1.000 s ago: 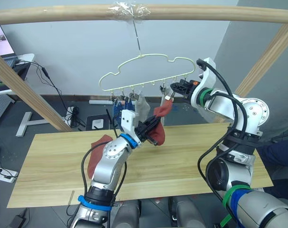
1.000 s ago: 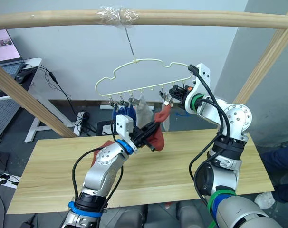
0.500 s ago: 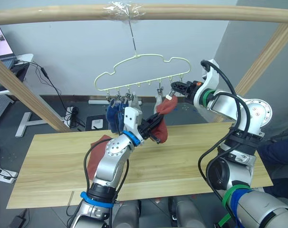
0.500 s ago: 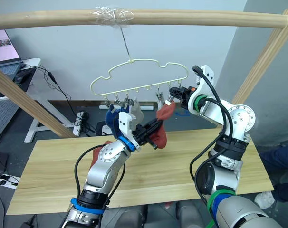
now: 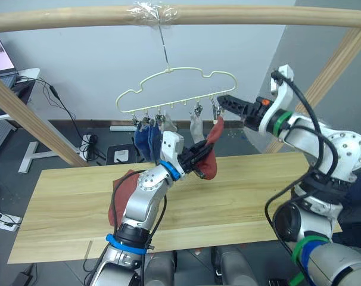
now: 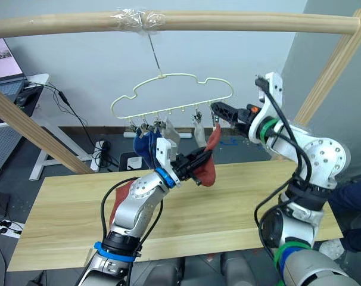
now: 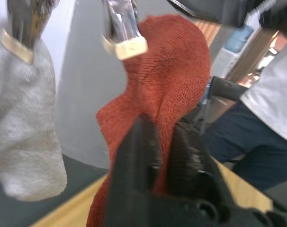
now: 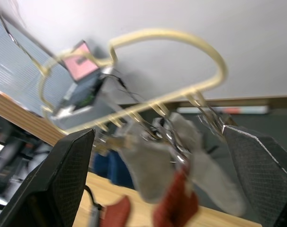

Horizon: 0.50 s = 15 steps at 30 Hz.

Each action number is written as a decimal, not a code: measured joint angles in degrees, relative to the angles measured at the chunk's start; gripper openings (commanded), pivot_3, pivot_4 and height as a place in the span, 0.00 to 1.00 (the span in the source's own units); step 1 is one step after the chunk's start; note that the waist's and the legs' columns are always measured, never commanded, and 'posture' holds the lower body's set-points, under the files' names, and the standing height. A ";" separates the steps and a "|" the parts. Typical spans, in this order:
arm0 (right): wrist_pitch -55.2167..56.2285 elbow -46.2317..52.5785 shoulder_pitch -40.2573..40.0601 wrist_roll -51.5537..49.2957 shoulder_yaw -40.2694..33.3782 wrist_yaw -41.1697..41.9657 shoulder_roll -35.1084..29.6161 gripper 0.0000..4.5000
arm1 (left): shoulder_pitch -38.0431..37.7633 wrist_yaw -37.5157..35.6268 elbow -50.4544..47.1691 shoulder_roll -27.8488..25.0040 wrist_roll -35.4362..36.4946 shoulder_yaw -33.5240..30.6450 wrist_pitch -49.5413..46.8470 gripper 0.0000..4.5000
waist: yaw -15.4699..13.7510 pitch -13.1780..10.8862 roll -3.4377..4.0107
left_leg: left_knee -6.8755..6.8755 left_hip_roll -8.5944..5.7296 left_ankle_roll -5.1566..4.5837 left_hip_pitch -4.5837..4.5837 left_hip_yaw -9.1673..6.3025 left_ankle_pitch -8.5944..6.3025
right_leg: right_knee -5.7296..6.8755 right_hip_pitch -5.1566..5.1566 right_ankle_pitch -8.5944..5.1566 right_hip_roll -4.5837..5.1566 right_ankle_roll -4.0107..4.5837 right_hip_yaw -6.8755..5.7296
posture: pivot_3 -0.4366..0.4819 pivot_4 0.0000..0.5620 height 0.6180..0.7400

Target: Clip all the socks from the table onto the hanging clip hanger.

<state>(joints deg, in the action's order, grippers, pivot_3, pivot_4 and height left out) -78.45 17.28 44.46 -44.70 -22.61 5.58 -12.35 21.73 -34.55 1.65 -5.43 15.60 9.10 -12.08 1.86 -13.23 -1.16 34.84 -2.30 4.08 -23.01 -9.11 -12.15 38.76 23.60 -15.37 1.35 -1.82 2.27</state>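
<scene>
Clamped between the left gripper's (image 7: pixel 160 156) two black fingers (image 7: pixel 136 161) is a rust-red sock (image 5: pixel 208 164), its knit pinched low on the body. Straight above those fingers, the sock's upper edge is seen caught in a metal clip (image 7: pixel 120 28) of the clip hanger (image 5: pixel 174 89), so the sock is stretched between clip and gripper. Just beside that clip, toward the robot's left, a light grey sock (image 7: pixel 25 127) is hung from the next clip. Further along the same row, past the grey pair, two blue socks (image 5: pixel 146 140) are seen hanging together.

Below and behind the left gripper, a second rust-red sock (image 5: pixel 122 193) is seen lying flat on the table (image 5: pixel 258 190), partly hidden by the left forearm.

On the far side of the held sock, the right gripper (image 5: pixel 228 102) is raised beside the hanger's end nearest it, close to the last clip. Its fingers (image 8: pixel 67 175) are spread wide apart, with nothing between them, and the hanger and hung socks are framed in that gap.

Farthest off, the hanger's hook is taped to a round wooden pole (image 5: pixel 228 15) overhead.
</scene>
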 measured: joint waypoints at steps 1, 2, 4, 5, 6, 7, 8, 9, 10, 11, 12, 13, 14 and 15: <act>1.54 0.72 -1.40 1.02 1.49 0.32 -0.50 1.00 | 0.02 -0.02 0.46 -0.11 0.07 -0.06 -0.33 0.41 | 0.03 0.00 0.00 | 0.00 0.00 0.00 0.00 0.01 0.00 | 0.00 0.01 0.00 0.00 0.00 0.02 | 0.48 0.37 1.00; 3.84 1.60 -2.99 2.27 2.93 0.50 -0.90 1.00 | 0.02 -0.06 0.98 -0.25 0.09 -0.07 -0.86 0.48 | 0.23 0.00 0.00 | 0.00 0.00 0.00 0.01 0.07 0.00 | 0.01 0.02 0.00 -0.01 -0.01 0.05 | 0.48 0.37 1.00; 8.24 3.07 -5.14 4.85 5.13 0.54 -1.37 1.00 | -0.05 -0.12 1.41 -0.85 0.07 -0.07 -1.55 0.60 | 0.47 0.00 0.00 | 0.00 0.01 0.01 0.02 0.06 0.00 | 0.02 0.04 0.00 -0.05 -0.01 0.05 | 0.47 0.37 1.00; 10.38 3.57 -6.10 6.10 6.43 0.55 -1.76 1.00 | -0.11 -0.17 1.42 -1.20 -0.01 -0.08 -1.64 0.67 | 0.51 0.00 0.00 | 0.00 0.01 0.01 0.02 0.05 0.00 | 0.02 0.04 0.00 -0.09 -0.01 0.03 | 0.47 0.36 1.00; 12.90 4.21 -7.40 7.76 7.87 0.61 -2.28 1.00 | -0.19 -0.31 1.44 -1.67 -0.20 -0.05 -1.68 0.74 | 0.52 0.00 0.00 | 0.00 0.01 0.01 0.03 0.04 0.00 | 0.02 0.03 0.00 -0.09 -0.01 0.02 | 0.47 0.36 1.00; 15.73 4.66 -9.10 9.83 9.71 0.68 -3.15 1.00 | -0.42 -0.64 1.42 -2.48 -0.35 -0.05 -1.68 0.74 | 0.51 0.00 0.00 | 0.00 0.01 0.01 0.05 0.02 0.00 | 0.02 0.02 0.00 -0.10 -0.01 0.01 | 0.47 0.36 1.00; 18.84 4.98 -11.22 12.26 11.69 0.84 -4.03 1.00 | -0.97 -1.03 1.36 -3.62 -0.46 -0.14 -1.69 0.74 | 0.53 0.00 0.00 | 0.00 0.01 0.02 0.05 0.04 0.00 | 0.02 0.02 0.00 -0.11 -0.01 0.02 | 0.48 0.36 1.00; 21.03 4.93 -12.91 14.25 13.10 1.09 -4.75 1.00 | -1.56 -1.12 1.35 -4.50 -0.49 -0.56 -1.76 0.74 | 0.55 0.00 0.00 | 0.00 0.01 0.02 0.05 0.06 0.00 | 0.02 0.03 0.00 -0.11 -0.01 0.05 | 0.48 0.36 1.00; 22.94 4.91 -14.11 15.69 14.12 1.29 -5.16 1.00 | -1.95 -1.15 1.28 -5.23 -0.49 -0.86 -1.93 0.74 | 0.56 -0.01 0.00 | 0.00 0.03 0.02 0.04 0.06 0.01 | 0.01 0.04 0.00 -0.10 -0.01 0.07 | 0.48 0.36 1.00; 25.36 4.94 -15.06 17.55 15.53 1.37 -5.34 1.00 | -2.34 -1.31 0.94 -6.27 -0.44 -1.18 -2.25 0.74 | 0.61 -0.01 -0.01 | 0.00 0.03 0.02 0.04 0.08 0.01 | 0.01 0.05 0.00 -0.10 -0.01 0.08 | 0.48 0.36 1.00; 27.96 5.00 -15.79 19.42 17.07 1.32 -5.33 1.00 | -2.57 -1.61 0.49 -7.30 -0.33 -1.65 -2.54 0.74 | 0.66 -0.01 -0.01 | 0.00 0.04 0.02 0.04 0.07 0.01 | 0.01 0.05 0.00 -0.10 -0.01 0.08 | 0.49 0.36 1.00; 30.44 5.23 -16.52 21.37 18.53 1.05 -5.14 1.00 | -2.72 -2.16 -0.46 -8.50 -0.12 -2.19 -2.76 0.74 | 0.67 -0.01 -0.01 | 0.01 0.05 0.03 0.04 0.06 0.01 | 0.01 0.05 0.00 -0.10 -0.01 0.06 | 0.49 0.36 1.00; 33.15 5.69 -17.54 23.45 20.06 0.29 -4.25 1.00 | -2.80 -2.88 -2.07 -10.37 0.22 -2.83 -3.14 0.74 | 0.68 -0.02 -0.02 | 0.00 0.07 0.04 0.04 0.02 0.01 | 0.00 0.05 -0.01 -0.10 -0.01 0.04 | 0.51 0.36 1.00; 34.88 6.14 -18.49 24.68 21.06 -0.42 -2.92 1.00 | -2.74 -3.52 -3.47 -11.80 0.52 -3.74 -3.63 0.74 | 0.67 -0.02 -0.02 | -0.01 0.09 0.04 0.04 0.00 0.01 | 0.01 0.05 -0.01 -0.10 -0.01 0.03 | 0.51 0.36 1.00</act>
<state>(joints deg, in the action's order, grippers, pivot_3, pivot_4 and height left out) -43.57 23.42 25.97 -20.01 -1.55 5.16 -15.28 18.99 -38.07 -1.82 -17.23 16.12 5.36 -15.72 2.53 -13.24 -1.19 34.84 -2.21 4.12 -22.97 -9.11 -12.15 38.76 23.65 -15.38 1.25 -1.83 2.31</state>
